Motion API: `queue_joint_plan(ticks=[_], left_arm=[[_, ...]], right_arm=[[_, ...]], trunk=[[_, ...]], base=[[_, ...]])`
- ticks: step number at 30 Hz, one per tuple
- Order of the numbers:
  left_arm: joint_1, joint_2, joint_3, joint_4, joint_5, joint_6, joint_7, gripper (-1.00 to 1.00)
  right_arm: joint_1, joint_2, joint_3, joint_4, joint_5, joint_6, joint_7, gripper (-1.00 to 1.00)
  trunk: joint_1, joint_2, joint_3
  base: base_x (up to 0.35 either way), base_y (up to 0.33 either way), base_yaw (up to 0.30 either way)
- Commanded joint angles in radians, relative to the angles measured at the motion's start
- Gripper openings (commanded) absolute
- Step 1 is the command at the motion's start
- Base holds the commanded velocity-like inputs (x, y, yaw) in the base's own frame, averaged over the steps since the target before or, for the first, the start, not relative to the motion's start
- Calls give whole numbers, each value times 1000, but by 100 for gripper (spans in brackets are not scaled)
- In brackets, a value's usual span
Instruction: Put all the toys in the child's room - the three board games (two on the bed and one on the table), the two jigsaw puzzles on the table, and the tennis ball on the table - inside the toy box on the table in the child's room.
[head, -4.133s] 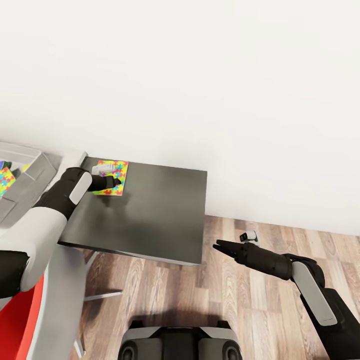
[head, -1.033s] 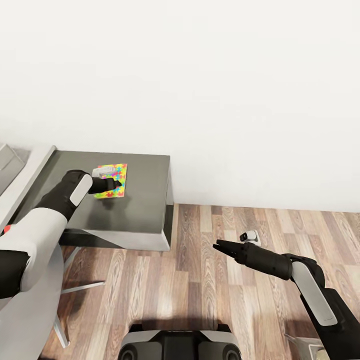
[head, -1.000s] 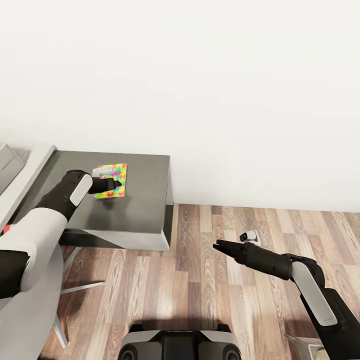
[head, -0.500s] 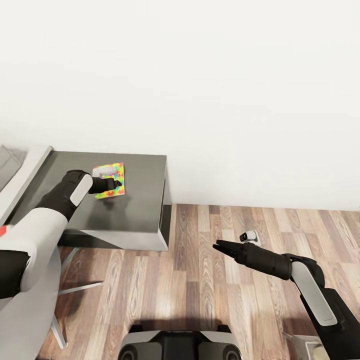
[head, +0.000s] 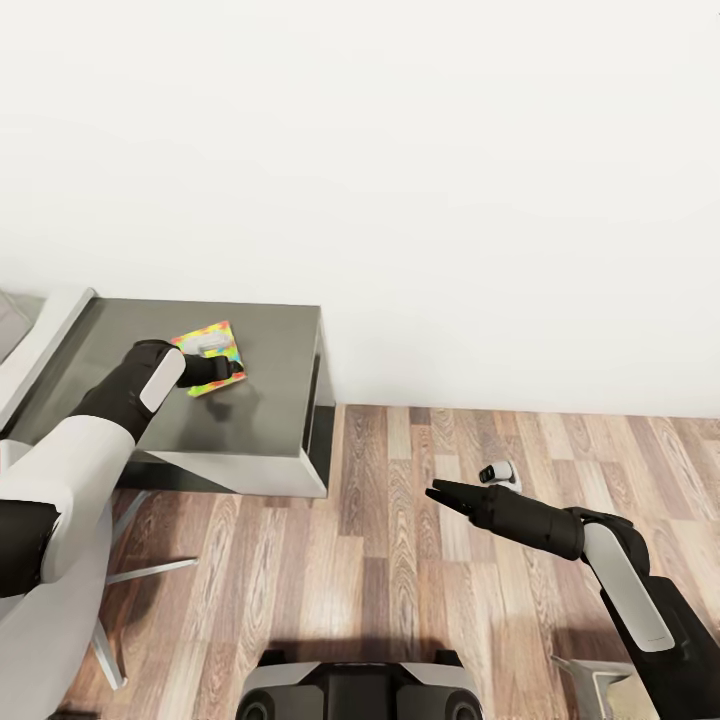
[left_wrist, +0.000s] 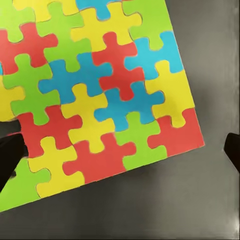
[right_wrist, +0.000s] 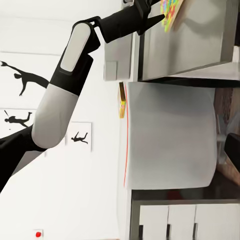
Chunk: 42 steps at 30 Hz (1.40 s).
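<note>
robot base (head: 360, 685): nearest, low in head view, on wood-plank floor (head: 400, 590)
right gripper (head: 436, 491): over the floor, well apart from the surface; fingers are spread open, nothing in it
left gripper (head: 232, 369): at the jigsaw puzzle, over the sheet's near edge; in left wrist view its dark fingertips (left_wrist: 10, 157) sit spread, one at each side of the sheet, so it reads as parted, not clamped; touching or just above, cannot tell
jigsaw puzzle (head: 207, 343): thin multicoloured sheet lying flat on the surface, middle part, nearer the wall-side edge than the near edge; skewed to the surface edges; close-up in left wrist view (left_wrist: 100, 95)
surface (head: 270, 400): dark grey top, right edge and near right corner in view; pale slanted panel (head: 45, 335) joins at its left edge
wall (head: 400, 180): plain white, farthest
toy box: cannot tell where from here
step (judged): getting a hold on the flat puzzle to carry it off
risk 1: sheet is thin and flat on the surface, fingers may close on nothing or just slide it, because no edge is raised
risk 2: pushing could skate it toward the right edge and off onto the floor
risk 3: pinch on one edge only, sheet may droop or slip in transit
</note>
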Motion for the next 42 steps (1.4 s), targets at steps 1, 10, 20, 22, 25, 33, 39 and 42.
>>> queue_joint_plan(ticks=[1, 10, 20, 22, 25, 33, 39, 42], left_arm=[[-1, 2, -7, -2, 10, 3, 9, 100], [-1, 1, -7, -2, 10, 3, 9, 100], [-1, 3, -3, -2, 9, 3, 9, 100], [-1, 3, -3, -2, 9, 3, 9, 100], [-1, 3, -2, -2, 9, 3, 9, 100], [-1, 3, -1, -2, 10, 3, 9, 100], [-1, 3, -1, -2, 10, 3, 9, 100], [-1, 3, -1, -2, 9, 3, 9, 100]], right_arm=[[-1, -1, 1, 0, 0, 4, 3, 100], [-1, -1, 1, -1, 1, 4, 3, 100], [-1, -1, 1, -1, 2, 4, 3, 100], [-1, -1, 1, -1, 2, 4, 3, 100], [-1, -1, 1, -1, 2, 4, 3, 100], [-1, -1, 1, -1, 2, 4, 3, 100], [-1, -1, 1, -1, 2, 4, 3, 100], [-1, -1, 1, -1, 2, 4, 3, 100]], trunk=[[1, -2, -1], [1, -2, 0], [1, -2, 0], [1, -2, 0], [1, -2, 0], [1, -2, 0], [1, -2, 0], [1, -2, 0]], base=[[-23, -57, -28], [-35, -16, -6], [-10, 11, 0], [0, 91, 0], [0, 38, 0], [0, 8, 0], [20, 11, 0], [154, 105, 0]])
